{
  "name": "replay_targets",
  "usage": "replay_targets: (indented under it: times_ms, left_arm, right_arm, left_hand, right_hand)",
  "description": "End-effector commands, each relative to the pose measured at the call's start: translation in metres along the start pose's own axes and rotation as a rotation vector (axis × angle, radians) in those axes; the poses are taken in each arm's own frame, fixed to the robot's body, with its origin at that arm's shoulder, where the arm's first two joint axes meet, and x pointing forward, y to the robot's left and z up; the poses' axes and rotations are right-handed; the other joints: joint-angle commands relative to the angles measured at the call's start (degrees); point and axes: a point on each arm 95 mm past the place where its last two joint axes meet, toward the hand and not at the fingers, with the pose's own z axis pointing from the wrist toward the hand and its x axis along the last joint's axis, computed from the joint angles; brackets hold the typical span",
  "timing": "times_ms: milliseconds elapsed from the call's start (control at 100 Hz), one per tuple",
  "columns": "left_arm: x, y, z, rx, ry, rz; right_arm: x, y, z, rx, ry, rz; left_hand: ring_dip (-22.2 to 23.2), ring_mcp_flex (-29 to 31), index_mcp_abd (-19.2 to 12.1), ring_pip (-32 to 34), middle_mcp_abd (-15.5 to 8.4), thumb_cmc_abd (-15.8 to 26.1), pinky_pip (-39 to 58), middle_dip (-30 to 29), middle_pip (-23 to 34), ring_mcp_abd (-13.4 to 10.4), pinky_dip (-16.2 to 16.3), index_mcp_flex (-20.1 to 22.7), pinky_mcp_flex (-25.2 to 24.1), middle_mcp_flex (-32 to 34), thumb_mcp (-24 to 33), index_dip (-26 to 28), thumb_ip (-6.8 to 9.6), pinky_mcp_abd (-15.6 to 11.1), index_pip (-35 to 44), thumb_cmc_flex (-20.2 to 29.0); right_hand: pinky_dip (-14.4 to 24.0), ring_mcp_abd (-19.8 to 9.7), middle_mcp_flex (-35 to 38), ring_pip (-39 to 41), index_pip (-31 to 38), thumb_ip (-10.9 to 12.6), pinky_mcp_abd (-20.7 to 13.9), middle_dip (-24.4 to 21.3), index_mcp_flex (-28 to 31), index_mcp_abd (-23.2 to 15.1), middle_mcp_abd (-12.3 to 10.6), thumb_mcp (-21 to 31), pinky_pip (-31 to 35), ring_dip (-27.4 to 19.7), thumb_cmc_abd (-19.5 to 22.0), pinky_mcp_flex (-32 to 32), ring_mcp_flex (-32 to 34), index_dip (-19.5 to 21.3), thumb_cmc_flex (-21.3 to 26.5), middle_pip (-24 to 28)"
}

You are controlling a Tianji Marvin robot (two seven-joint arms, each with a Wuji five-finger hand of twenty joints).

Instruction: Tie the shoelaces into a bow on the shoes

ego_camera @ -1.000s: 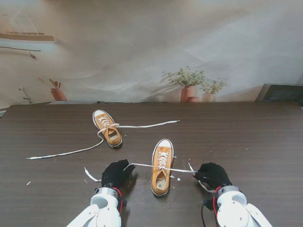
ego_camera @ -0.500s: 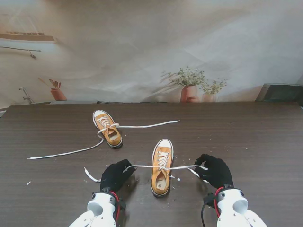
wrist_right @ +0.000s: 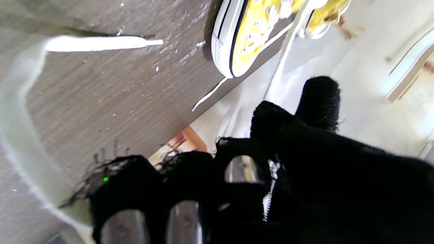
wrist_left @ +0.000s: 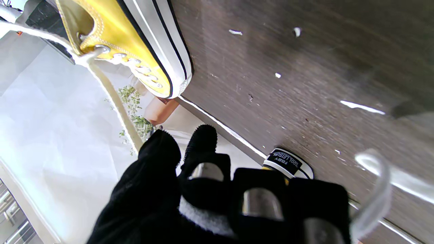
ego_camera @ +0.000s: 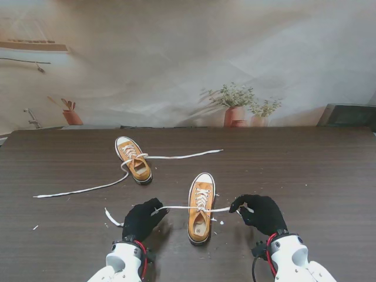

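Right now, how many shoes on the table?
2. One shoe sits nearer to me between the left hand and right hand, which hold its lace ends; the other shoe lies farther away, to the left, laces loose.

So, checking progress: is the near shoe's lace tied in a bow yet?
Not tied. The near shoe's lace runs straight out sideways to the left hand and right hand; no bow shows.

Table (ego_camera: 317, 176): dark wood-grain top, smooth, faint sheen, flecked with pale crumbs. Near shoe (ego_camera: 201, 207): mustard canvas upper, matt; glossy white rubber sole band with black stripe; metal eyelets. Lace (ego_camera: 179, 207): flat white woven cloth. Left hand (ego_camera: 143, 218) and right hand (ego_camera: 261, 213): matt black knit gloves, fuzzy, with bare metal joints showing. Forearm shells: glossy white plastic.
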Motion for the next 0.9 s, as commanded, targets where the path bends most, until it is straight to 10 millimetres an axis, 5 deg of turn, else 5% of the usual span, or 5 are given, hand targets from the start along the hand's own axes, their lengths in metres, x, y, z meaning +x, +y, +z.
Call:
replay_targets:
  times_ms: [0, 170, 330, 620, 890]
  left_arm:
    - [0.003, 0.000, -0.002, -0.016, 0.009, -0.005]
    - [0.002, -0.001, -0.002, -0.017, 0.015, -0.004]
    - [0.003, -0.002, -0.002, -0.014, 0.017, -0.005]
    - [0.000, -0.006, -0.004, -0.014, 0.025, 0.000]
    - [-0.003, -0.014, -0.010, 0.012, 0.047, 0.007]
  right_arm:
    - [0.001, 0.002, -0.005, 0.037, 0.023, -0.053]
    - [-0.002, 0.001, -0.003, 0.040, 0.057, -0.271]
    - [-0.009, -0.003, 0.002, 0.024, 0.085, -0.677]
    - [-0.017, -0.015, 0.011, 0.008, -0.008, -0.953]
    - [-0.023, -0.026, 0.019, -0.032, -0.043, -0.880]
  left_hand:
    - [-0.48, 1.72, -3.63, 3.90, -1.01, -0.96, 14.83, -0.65, 2.61, -1.65, 0.11, 1.07, 1.91, 3.53, 0.63, -0.90, 0.58, -10.09, 0.40, 2.40]
    - [-0.48, 1.72, -3.66, 3.90, -1.01, -0.96, 14.83, -0.66, 2.62, -1.65, 0.11, 1.17, 1.91, 3.53, 0.77, -0.96, 0.51, -9.98, 0.48, 2.31]
    - [-0.47, 1.72, -3.69, 3.90, -1.01, -0.94, 14.83, -0.67, 2.62, -1.65, 0.11, 1.24, 1.90, 3.53, 0.85, -0.97, 0.45, -9.92, 0.53, 2.22]
    - [-0.47, 1.72, -3.73, 3.90, -1.01, -1.02, 14.83, -0.68, 2.62, -1.65, 0.11, 1.29, 1.91, 3.52, 1.02, -1.03, 0.39, -9.95, 0.49, 2.12]
    - [-0.47, 1.72, -4.09, 3.89, -0.99, -1.89, 14.83, -0.70, 2.58, -1.65, 0.10, 0.40, 1.89, 3.44, 1.19, -1.78, 0.37, -9.86, -0.50, 2.69]
  right_hand:
    - [-1.64, -2.32, 3.70, 4.97, 3.41, 1.34, -0.32, -1.21, 5.85, -1.56, 3.23, 3.39, 16.44, -0.78, -0.97, 1.69, 0.56, 5.99, 1.63, 0.43]
    - [-2.30, -4.35, 3.60, 4.96, 1.58, -0.85, -2.19, -0.79, 9.71, 0.77, 0.78, 4.10, 16.44, -0.67, -0.71, 1.92, 0.66, 19.73, 0.35, 1.19]
    - [-3.56, -8.16, 3.51, 4.50, 2.60, -6.31, -6.38, 0.91, 3.84, -0.53, -3.00, 6.33, 16.44, -0.74, -4.43, 2.38, 0.88, 7.88, -3.08, 0.97]
    - [-11.68, -13.17, 3.07, 2.54, -0.83, -5.93, -11.40, 0.92, -10.28, 4.92, -4.21, 3.16, 15.59, -5.47, -2.73, 2.04, 1.19, -14.27, -8.08, -6.51]
    - [-14.77, -11.01, -7.31, 0.69, -10.84, 0.53, -6.31, 2.79, -28.35, 11.21, -1.89, -0.64, 7.77, -13.97, 6.21, 0.97, 1.05, -1.40, -7.76, -8.21]
